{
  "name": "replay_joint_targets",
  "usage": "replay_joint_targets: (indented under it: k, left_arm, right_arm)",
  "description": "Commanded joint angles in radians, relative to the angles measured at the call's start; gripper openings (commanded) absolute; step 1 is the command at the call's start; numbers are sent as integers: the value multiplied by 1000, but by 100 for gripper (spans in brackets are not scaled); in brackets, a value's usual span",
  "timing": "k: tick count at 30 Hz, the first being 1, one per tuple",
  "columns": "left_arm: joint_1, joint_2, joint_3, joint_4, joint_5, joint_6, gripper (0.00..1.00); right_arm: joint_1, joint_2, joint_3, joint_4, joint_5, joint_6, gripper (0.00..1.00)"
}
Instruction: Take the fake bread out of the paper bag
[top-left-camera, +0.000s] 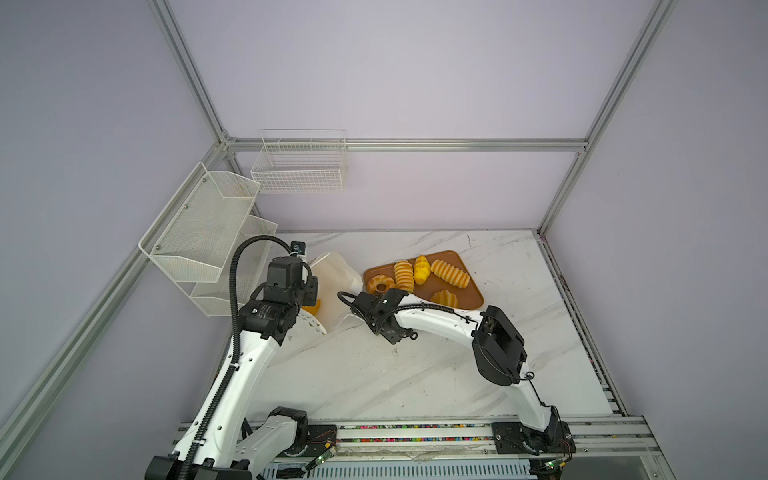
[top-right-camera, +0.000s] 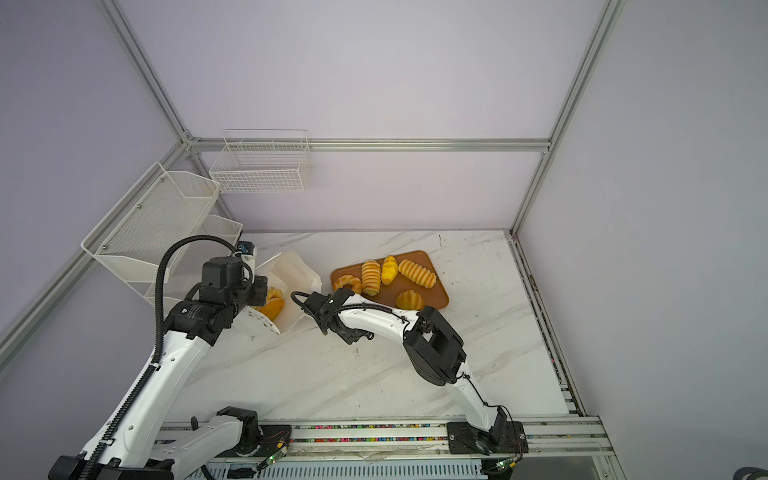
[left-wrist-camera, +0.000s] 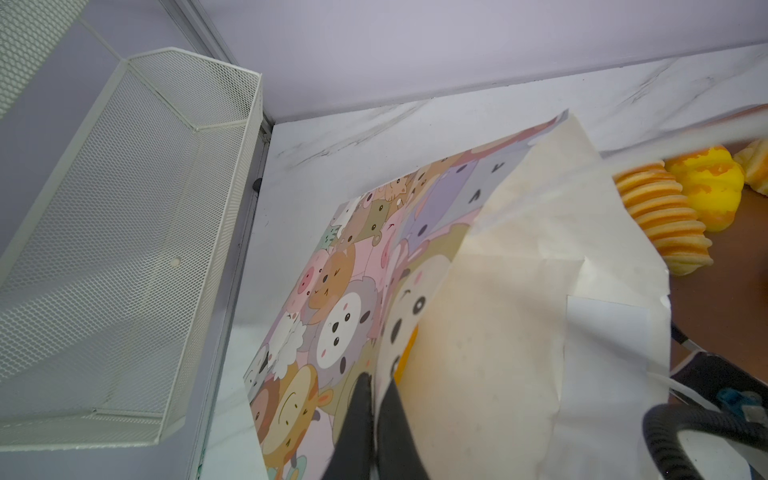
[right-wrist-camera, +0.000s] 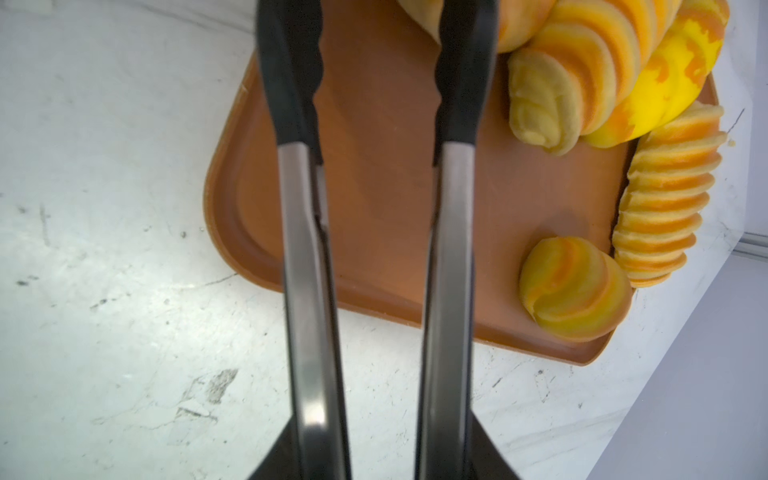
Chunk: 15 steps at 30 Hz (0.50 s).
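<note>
Pinches left gripper (left-wrist-camera: 372, 386) fingers (left-wrist-camera: 357, 415) together on rim of white cartoon-printed paper bag (left-wrist-camera: 332, 291) near worktop's (top-left-camera: 374, 365) far-left corner. Holds right gripper (right-wrist-camera: 378, 50) fingers (right-wrist-camera: 291, 83) apart, empty, over flat orange-brown tray (right-wrist-camera: 374, 187). Leaves golden-yellow toy bread (top-left-camera: 450, 273) five on tray, more inside bag.

Orange-brown tray (top-left-camera: 430, 291) lying flat on marble table (top-left-camera: 374, 365); mesh shelf (top-left-camera: 199, 232) and wire basket (top-left-camera: 299, 166) hanging on lilac walls.
</note>
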Motion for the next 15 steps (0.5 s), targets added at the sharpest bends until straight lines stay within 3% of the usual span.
replay_joint_targets:
  k: [1, 10, 15]
  left_arm:
    - [6, -26, -31, 32, 8, -6, 0]
    - [6, -25, -37, 48, 46, 41, 0]
    - [6, -5, -30, 69, 125, 104, 0]
  right_arm:
    - [-10, -66, 35, -37, 19, 23, 41]
    - [-26, -126, 38, -35, 13, 78, 40]
    - [-45, -181, -3, -35, 12, 124, 31]
